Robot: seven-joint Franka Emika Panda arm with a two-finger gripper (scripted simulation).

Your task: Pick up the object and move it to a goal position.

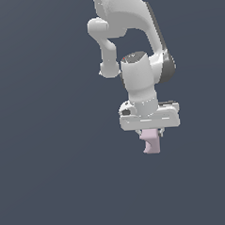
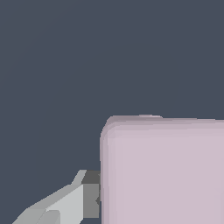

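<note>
While I had the gripper (image 1: 150, 131) clamped on the pink-lilac chunk (image 1: 150, 141), the piece hung below the white hand, clear of any surface. It read as rigid, light and matte, so slip risk looked low; the grip sat on its upper part, one finger (image 2: 83, 197) flat against its side. Nothing else showed nearby, so I judged free room to move in every direction.
</note>
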